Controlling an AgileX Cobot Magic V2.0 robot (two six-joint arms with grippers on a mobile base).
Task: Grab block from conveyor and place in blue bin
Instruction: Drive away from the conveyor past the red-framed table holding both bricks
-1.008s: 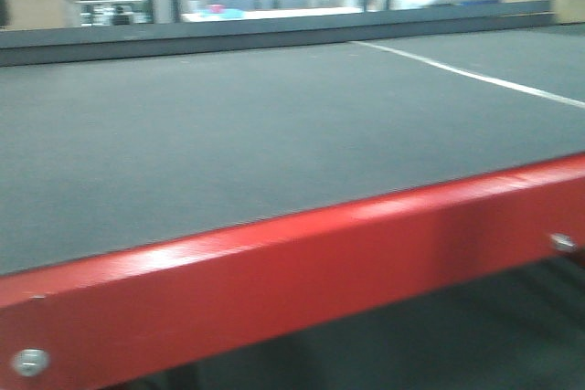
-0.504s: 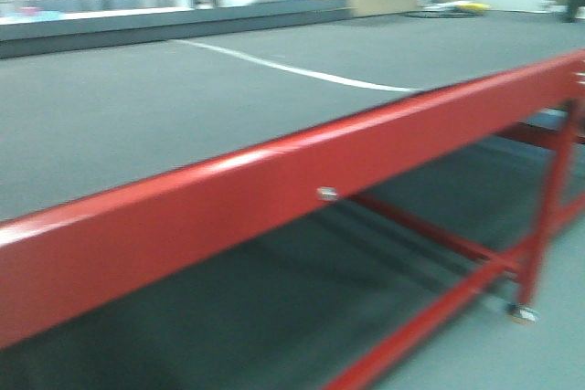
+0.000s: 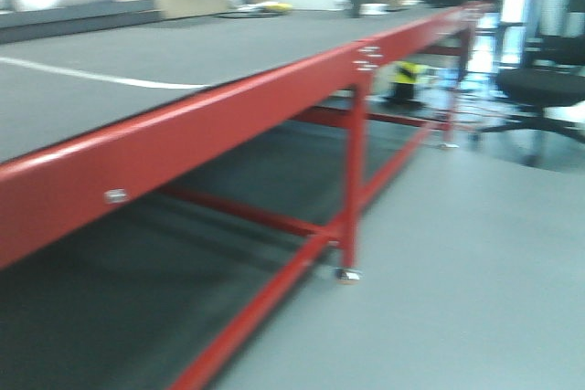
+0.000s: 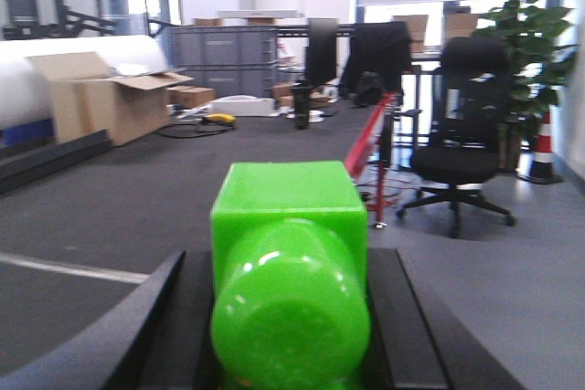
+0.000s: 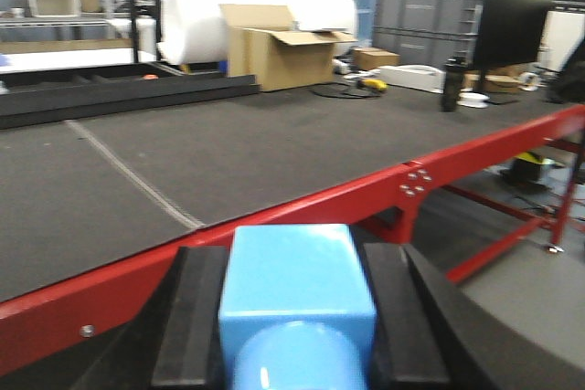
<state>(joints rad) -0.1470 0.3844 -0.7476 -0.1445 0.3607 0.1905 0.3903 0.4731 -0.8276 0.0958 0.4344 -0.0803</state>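
In the left gripper (image 4: 291, 335) a green plastic block (image 4: 285, 216) is clamped by its flat sides; a blue block (image 5: 294, 271) is likewise gripped in the right gripper (image 5: 294, 344), off the conveyor (image 5: 228, 152). Both are judged light, rigid and smooth.

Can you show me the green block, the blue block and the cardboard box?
green block (image 4: 289, 212): left wrist view, on its square upper part.
blue block (image 5: 294, 271): right wrist view, on its square upper part.
cardboard box (image 5: 274, 61): right wrist view, on its front side.
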